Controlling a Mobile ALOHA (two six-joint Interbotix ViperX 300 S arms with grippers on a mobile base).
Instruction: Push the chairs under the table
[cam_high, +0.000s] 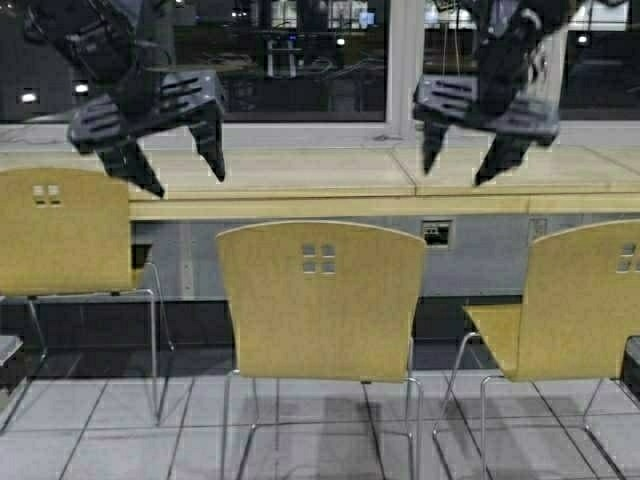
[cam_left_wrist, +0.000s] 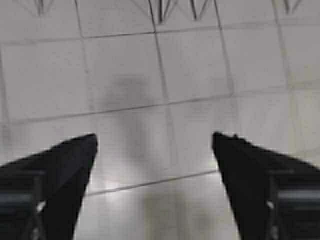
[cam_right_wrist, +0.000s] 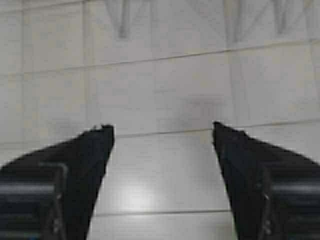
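Three yellow-tan plywood chairs stand before the long pale table (cam_high: 330, 205). The middle chair (cam_high: 322, 300) has its back to me and stands out from the table edge. To the left stands a second chair (cam_high: 62, 232), closer to the table. The right chair (cam_high: 585, 300) is angled with its seat showing. My left gripper (cam_high: 188, 180) hangs open, raised above and left of the middle chair. The right gripper (cam_high: 455, 178) also hangs open, above and right of it. Both wrist views show only floor tiles between the spread fingers, left gripper (cam_left_wrist: 155, 142) and right gripper (cam_right_wrist: 162, 132).
Dark windows (cam_high: 280, 60) run behind the table, with a grey wall and a socket (cam_high: 436, 234) below the tabletop. White floor tiles (cam_high: 320, 430) lie under the chairs. Thin chrome legs (cam_high: 412, 420) stand close between the middle and right chairs.
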